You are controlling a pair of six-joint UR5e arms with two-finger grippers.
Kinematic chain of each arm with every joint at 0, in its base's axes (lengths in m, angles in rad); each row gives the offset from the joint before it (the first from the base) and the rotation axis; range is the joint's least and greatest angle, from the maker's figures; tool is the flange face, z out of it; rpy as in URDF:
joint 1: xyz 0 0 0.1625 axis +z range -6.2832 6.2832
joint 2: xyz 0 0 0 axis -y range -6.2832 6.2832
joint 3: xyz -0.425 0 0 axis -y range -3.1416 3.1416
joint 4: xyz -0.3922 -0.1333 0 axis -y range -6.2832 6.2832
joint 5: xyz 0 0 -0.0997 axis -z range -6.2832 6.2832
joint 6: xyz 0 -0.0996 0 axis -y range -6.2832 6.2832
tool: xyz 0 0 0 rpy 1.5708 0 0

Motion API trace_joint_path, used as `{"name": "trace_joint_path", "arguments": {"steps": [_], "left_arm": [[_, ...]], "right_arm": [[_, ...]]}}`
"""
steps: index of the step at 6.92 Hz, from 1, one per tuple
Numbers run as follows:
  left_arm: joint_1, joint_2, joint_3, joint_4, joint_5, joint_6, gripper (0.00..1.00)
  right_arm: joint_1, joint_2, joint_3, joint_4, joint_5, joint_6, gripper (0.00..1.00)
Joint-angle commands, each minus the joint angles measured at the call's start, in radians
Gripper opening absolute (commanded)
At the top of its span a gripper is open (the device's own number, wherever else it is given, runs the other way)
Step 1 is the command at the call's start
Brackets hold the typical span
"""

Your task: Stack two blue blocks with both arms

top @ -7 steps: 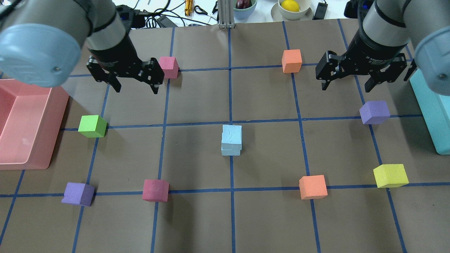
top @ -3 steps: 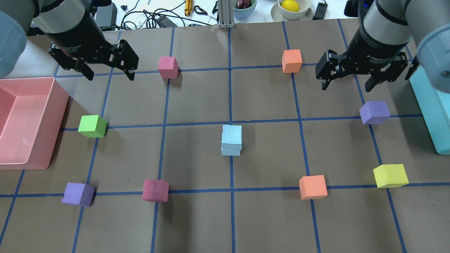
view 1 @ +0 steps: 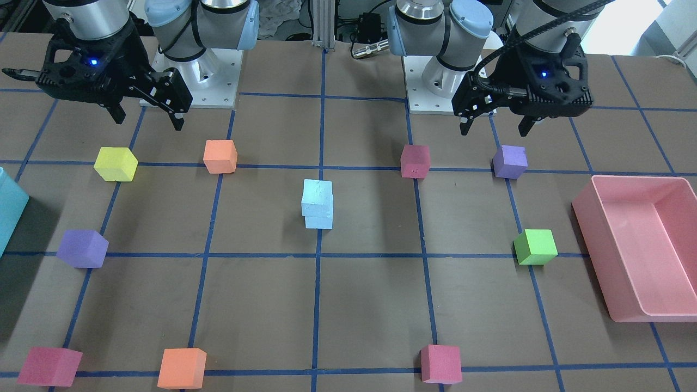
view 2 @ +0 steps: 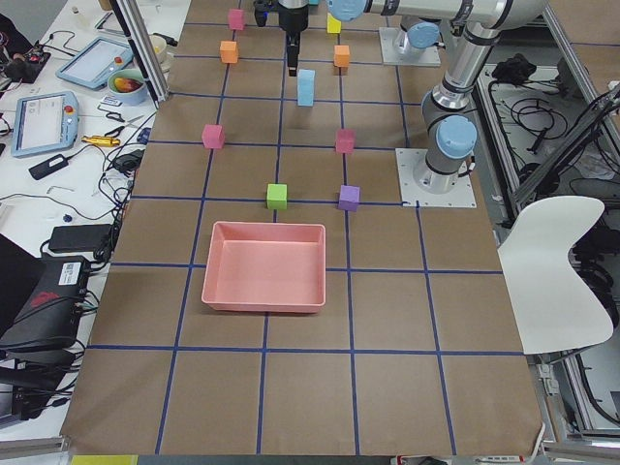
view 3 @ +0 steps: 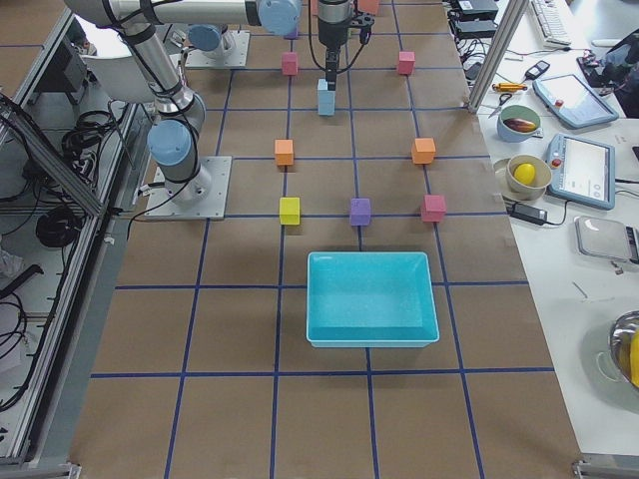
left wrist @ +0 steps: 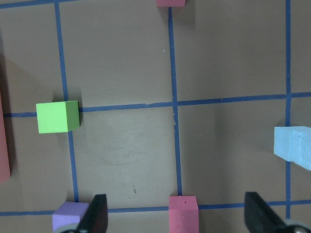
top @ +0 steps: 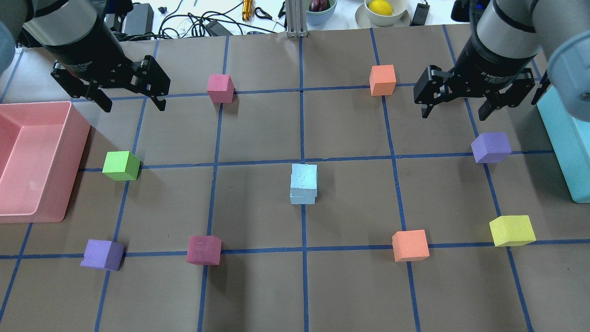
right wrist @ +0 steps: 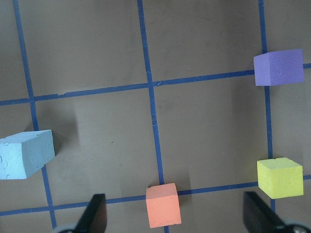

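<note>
**Blue stack up at worktop centre, both arms clear**

Stack: two pale sky-blue foam cubes (view 1: 317,204), one on the other, in the middle of the brown worktop (top: 258,286), sitting on the centre blue tape line (top: 303,230). The upper cube (top: 304,176) is twisted slightly against the lower cube (top: 303,199), with a small overhang. The stack reads upright in the front view. Faces are scuffed and pitted.

The left arm's fingers (top: 159,99) are spread wide with nothing between them, and the right arm's fingers (top: 424,109) are the same. Both hang high, the left toward the left edge and the right toward the right edge. The stack lies inboard of each and well apart from both, and neither arm is clearly nearer.

The stack's long axis is vertical. My read: any touch-up has to come straight down from above — a sideways approach risks knocking the upper cube off. The task looks done as it lies.
</note>
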Motion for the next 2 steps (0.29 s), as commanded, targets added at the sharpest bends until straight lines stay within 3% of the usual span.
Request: {"name": "trace_joint_path", "arguments": {"steps": [1,2], "left_arm": [[-0.003,0.001,0.001,-0.009,0.000,0.002,1.00],[0.001,0.001,0.001,-0.009,-0.002,0.002,1.00]], "right_arm": [[0.000,0.001,-0.001,0.000,-0.004,-0.002,1.00],[0.000,0.001,-0.001,0.000,-0.009,-0.038,1.00]]}}
